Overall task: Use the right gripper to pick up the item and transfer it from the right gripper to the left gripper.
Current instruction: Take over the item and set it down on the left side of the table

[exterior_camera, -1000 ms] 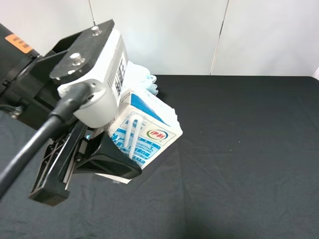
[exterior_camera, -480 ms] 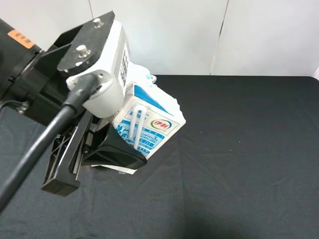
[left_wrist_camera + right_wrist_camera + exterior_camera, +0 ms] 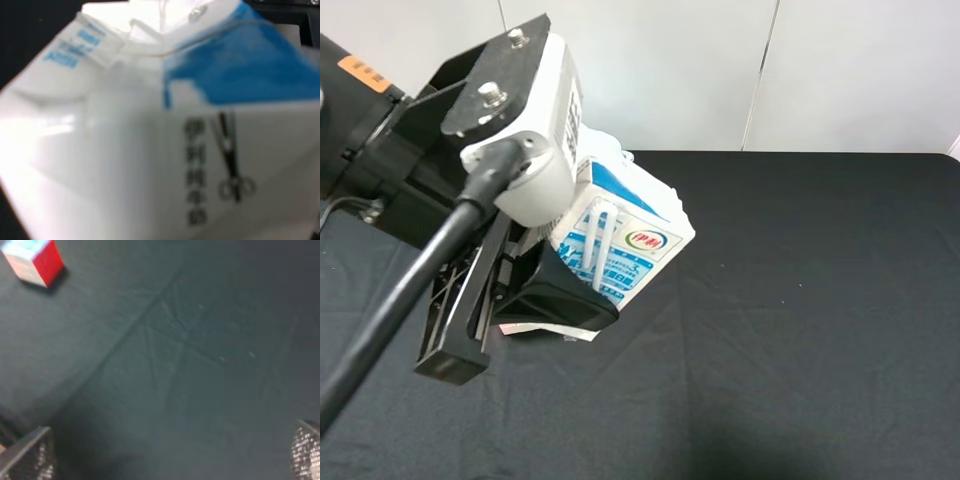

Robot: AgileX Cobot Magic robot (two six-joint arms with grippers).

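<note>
The item, a white drink carton (image 3: pixel 625 235) with blue print and an attached straw, is held tilted above the black table, clamped between the two black fingers of my left gripper (image 3: pixel 525 338). The carton fills the left wrist view (image 3: pixel 150 150), blurred and very close. My right gripper (image 3: pixel 167 455) is open and empty over bare black cloth; only its two fingertips (image 3: pixel 30 455) show, wide apart. The right gripper is out of the exterior high view.
The multicoloured cube (image 3: pixel 34 261) lies on the cloth, seen in the right wrist view. A bit of the pale blue bath puff (image 3: pixel 620 158) shows behind the carton. The black table (image 3: pixel 820 320) stretches to the right, with a white wall behind.
My left gripper, with the carton in it, has shifted slightly up and to the right. The carton stays clamped at the same tilt.
</note>
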